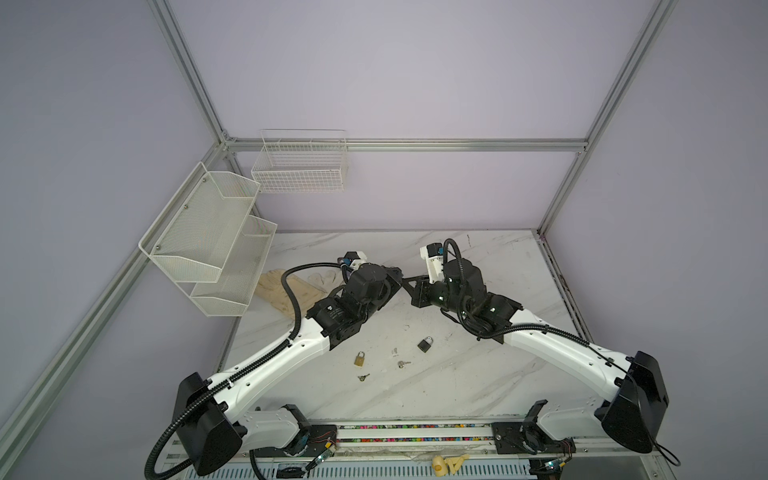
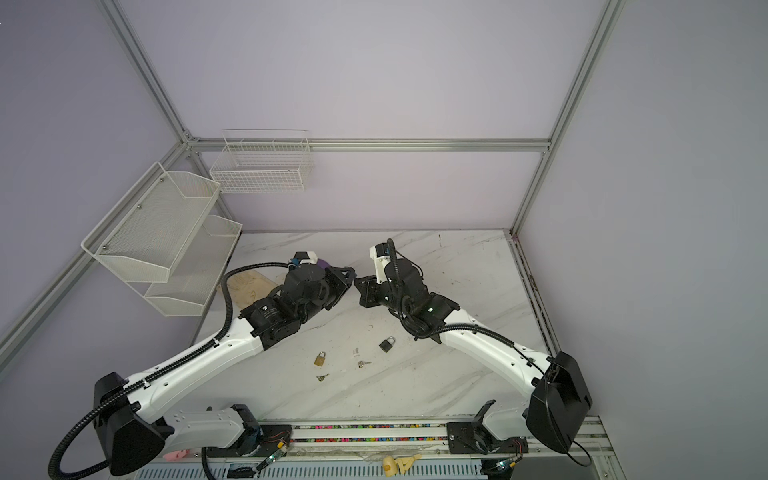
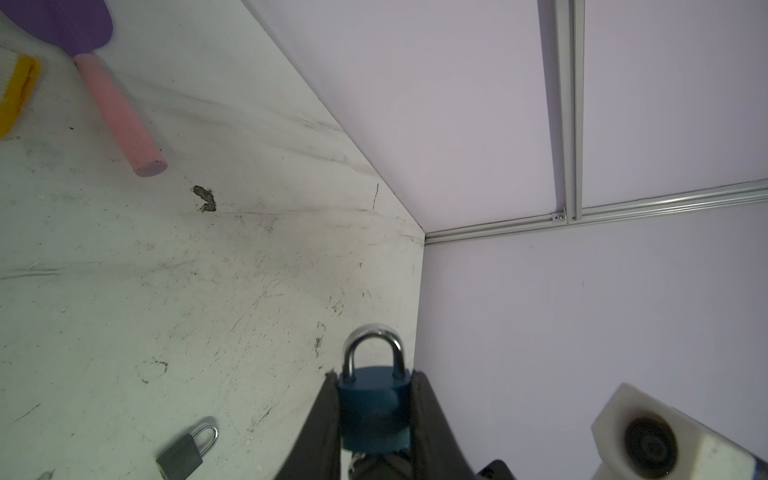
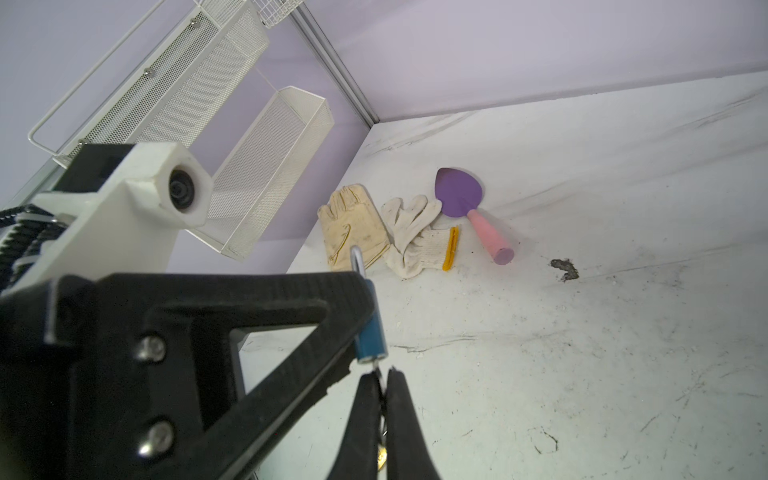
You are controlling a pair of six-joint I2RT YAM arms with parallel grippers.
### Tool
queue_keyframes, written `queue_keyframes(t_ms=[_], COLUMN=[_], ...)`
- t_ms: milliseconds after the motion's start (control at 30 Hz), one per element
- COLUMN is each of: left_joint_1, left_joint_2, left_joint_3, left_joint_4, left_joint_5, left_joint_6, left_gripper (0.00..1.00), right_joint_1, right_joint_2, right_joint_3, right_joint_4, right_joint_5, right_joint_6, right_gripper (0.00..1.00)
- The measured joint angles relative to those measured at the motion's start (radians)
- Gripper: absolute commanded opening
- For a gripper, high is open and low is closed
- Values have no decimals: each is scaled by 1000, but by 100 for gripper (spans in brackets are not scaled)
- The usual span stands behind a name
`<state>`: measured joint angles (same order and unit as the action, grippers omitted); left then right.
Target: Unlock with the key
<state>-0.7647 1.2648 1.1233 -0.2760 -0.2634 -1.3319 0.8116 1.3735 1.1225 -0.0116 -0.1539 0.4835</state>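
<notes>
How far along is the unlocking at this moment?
Done: the left pincer grips the blue padlock, and the right pincer is shut on a key. In hand: the key's tip meets the padlock's underside; how deep it sits is unclear. Left: turning it, since the shackle looks closed.

You can read no text anywhere here. A small label (image 2: 266, 312) on the left arm's black motor housing carries print too fine to make out. The faces of the blue padlock (image 3: 374, 409), the brass padlock (image 1: 360, 359) and the dark padlock (image 1: 424, 344) show you nothing legible.
</notes>
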Motion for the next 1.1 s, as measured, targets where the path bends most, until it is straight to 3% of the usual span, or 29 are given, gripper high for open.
queue_keyframes(t_ms=[233,500,667,767,900,1100], left_joint_1=[5,6,19,29,41,38], left_joint_2=[-7,-50,-78,-79,-77,-76], left_joint_3=[0,-26,-56,-56,-56,-55], left_joint_4=[-6,29,51,57,81,40], left_joint_5=[1,10,49,71,98,73], left_joint_6=[13,69,99,106,112,143], left_gripper=[0,0,0,0,0,0], right_joint_1=[-24,-97,-110,-111,-106,-87], right_joint_2=[10,10,8,4,-14,-54], right_joint_3=[-9,-89,-142,-142,-98,-51], right_joint_4=[51,254,362,355,240,83], right_joint_5=[-92,-326,-394,-391,-340,-217], right_joint_6=[76,310,425,427,330,172], right_gripper=[0,0,0,0,0,40])
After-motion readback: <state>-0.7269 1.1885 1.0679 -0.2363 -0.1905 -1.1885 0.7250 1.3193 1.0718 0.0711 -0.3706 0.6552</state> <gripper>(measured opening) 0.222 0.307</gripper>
